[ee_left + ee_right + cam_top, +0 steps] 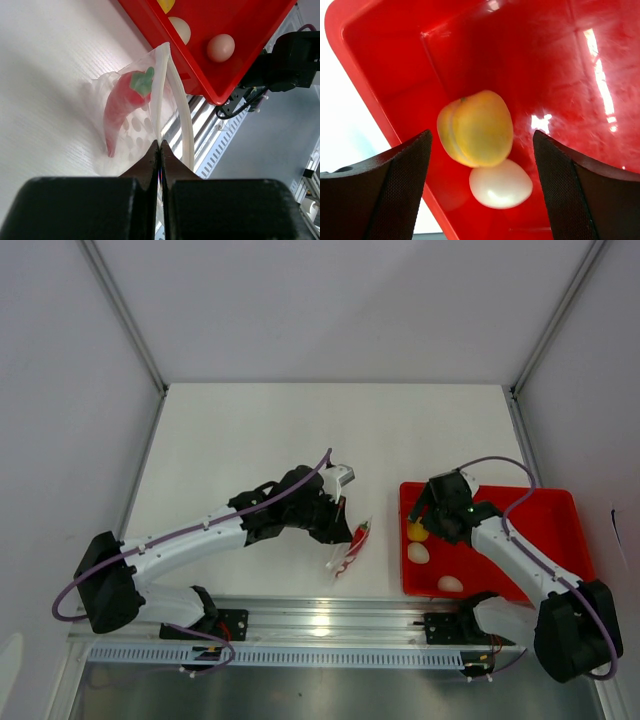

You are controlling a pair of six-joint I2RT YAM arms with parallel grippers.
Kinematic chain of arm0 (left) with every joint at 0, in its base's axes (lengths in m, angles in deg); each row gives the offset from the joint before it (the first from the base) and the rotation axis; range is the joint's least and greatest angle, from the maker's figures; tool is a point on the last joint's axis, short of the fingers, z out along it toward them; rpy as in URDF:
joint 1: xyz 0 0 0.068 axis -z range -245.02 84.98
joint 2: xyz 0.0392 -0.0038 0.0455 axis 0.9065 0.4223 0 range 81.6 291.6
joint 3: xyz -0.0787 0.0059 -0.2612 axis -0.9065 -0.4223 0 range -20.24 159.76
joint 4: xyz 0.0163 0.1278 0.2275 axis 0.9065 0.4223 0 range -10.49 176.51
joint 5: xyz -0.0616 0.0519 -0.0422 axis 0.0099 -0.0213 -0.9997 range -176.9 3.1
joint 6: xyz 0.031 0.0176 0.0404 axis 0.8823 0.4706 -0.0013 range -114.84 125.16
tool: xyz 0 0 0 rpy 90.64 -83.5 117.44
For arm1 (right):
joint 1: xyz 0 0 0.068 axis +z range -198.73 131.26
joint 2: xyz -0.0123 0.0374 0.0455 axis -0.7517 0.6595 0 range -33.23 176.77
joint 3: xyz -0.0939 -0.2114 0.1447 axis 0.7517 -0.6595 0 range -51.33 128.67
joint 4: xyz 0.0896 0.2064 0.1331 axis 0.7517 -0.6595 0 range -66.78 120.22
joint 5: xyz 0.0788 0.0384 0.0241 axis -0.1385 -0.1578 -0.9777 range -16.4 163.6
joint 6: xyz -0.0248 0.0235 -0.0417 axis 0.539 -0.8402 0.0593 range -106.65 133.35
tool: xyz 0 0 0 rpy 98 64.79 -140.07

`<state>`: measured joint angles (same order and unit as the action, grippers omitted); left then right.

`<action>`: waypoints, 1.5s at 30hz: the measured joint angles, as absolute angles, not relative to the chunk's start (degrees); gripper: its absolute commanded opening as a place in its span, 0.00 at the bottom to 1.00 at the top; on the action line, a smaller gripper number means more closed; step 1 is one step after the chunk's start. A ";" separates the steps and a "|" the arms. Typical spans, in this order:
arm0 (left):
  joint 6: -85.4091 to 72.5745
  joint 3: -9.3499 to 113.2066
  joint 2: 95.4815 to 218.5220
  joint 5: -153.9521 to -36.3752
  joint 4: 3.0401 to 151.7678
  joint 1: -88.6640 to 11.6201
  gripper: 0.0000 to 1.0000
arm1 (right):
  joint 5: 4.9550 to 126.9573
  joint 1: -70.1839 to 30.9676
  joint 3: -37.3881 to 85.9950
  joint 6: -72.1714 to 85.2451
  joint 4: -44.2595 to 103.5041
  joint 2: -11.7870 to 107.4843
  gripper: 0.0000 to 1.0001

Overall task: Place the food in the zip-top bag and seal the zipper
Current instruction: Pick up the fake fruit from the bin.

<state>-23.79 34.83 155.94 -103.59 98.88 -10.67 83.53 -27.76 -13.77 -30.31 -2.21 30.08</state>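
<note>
**Bag pinched at the mouth, next pick lined up in the tray**

The left fingers (160, 146) are clamped shut on one lip of the zip-top bag (137, 127). The bag hangs from them over the worktop (250, 440) close to the middle of its near edge. The zipper (186, 120), which looks pale here, gapes unsealed, and a red chili toy (122, 102) shows through the plastic.

By the near right corner, the red tray (545, 530) holds the food (417, 531): a yellow-orange piece (477, 127), a whitish egg (501, 186) touching it, and a second egg (450, 584) nearer the near edge. The right fingers (481, 140) are spread wide, one on each side of the yellow-orange piece and seemingly clear of it.

The step in hand looks like a later pick, with the red chili already bagged. Next, the right fingers need to drop straight down and close on the rounded piece without nudging the egg beside it. They then carry it left to the bag's mouth, which the left fingers likely need to lift wider.
</note>
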 measured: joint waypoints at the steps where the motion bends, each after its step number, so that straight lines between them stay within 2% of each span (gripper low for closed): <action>1: -23.79 34.83 155.94 -103.68 98.86 -10.67 0.01 | 83.44 -27.76 -13.84 -30.22 -1.35 30.91 0.84; 5: -23.79 34.83 155.94 -103.90 98.86 -10.67 0.01 | 82.66 -27.96 -14.08 -29.96 1.84 33.79 0.82; 8: -23.77 34.83 155.94 -104.11 98.84 -10.67 0.01 | 81.78 -28.35 -14.95 -29.94 4.72 35.85 0.74; 13: -23.74 34.85 156.16 -104.22 98.80 -10.67 0.00 | 79.99 -28.51 -17.42 -30.26 8.22 37.62 0.68; 16: -23.74 34.85 156.58 -104.29 98.64 -10.67 0.01 | 79.33 -28.51 -18.01 -30.44 9.31 37.68 0.61; 19: -23.74 34.85 157.08 -104.68 98.23 -10.67 0.01 | 79.09 -28.51 -18.36 -30.64 10.30 37.64 0.50; 22: -23.74 34.85 157.43 -105.08 98.08 -10.67 0.01 | 79.09 -28.51 -18.67 -30.66 10.60 37.11 0.35; 28: -23.74 34.92 157.58 -105.16 98.03 -10.67 0.01 | 79.60 -28.51 -18.62 -30.53 8.61 34.03 0.17; 36: -23.74 36.10 159.31 -105.43 98.05 -10.67 0.00 | 81.26 -28.51 -17.31 -30.13 1.25 23.39 0.00; 45: -23.77 37.82 160.60 -107.13 98.73 -10.67 0.01 | 73.87 -26.85 -15.67 -27.99 -1.14 6.14 0.00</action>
